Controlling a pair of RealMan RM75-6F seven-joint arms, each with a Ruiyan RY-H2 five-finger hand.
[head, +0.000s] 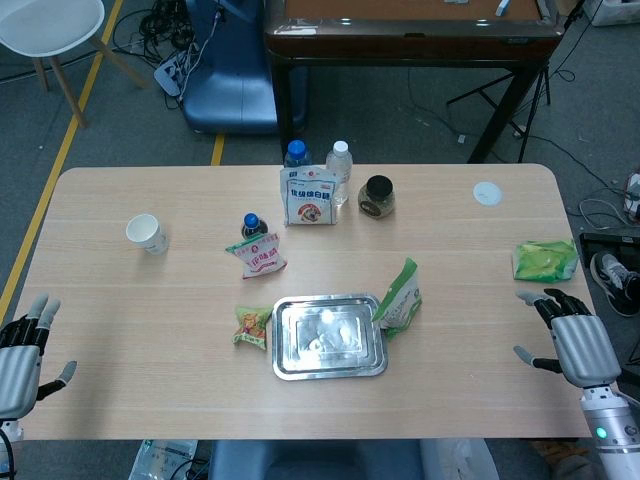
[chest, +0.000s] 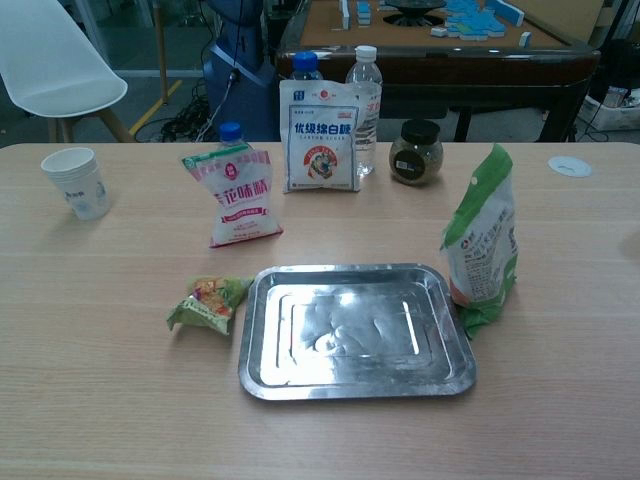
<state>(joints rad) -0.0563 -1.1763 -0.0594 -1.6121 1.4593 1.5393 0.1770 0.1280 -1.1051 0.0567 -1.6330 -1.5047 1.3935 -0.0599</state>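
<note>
My left hand (head: 22, 345) hovers above the table's left front edge, fingers apart, holding nothing. My right hand (head: 572, 338) hovers above the right front edge, fingers spread and empty, just below a green packet (head: 545, 260). Neither hand shows in the chest view. A metal tray (head: 329, 337) (chest: 355, 330) sits empty at the front centre. A green-and-white bag (head: 401, 297) (chest: 484, 240) stands at the tray's right side. A small green snack packet (head: 253, 326) (chest: 209, 302) lies at its left.
Behind the tray stand a red-and-white bag (head: 260, 257) (chest: 238, 195), a white sugar bag (head: 309, 196) (chest: 322, 135), two water bottles (head: 339, 170) (chest: 364, 95), a dark jar (head: 376, 196) (chest: 416, 151) and a paper cup (head: 147, 233) (chest: 76, 181). A white disc (head: 487, 193) lies far right.
</note>
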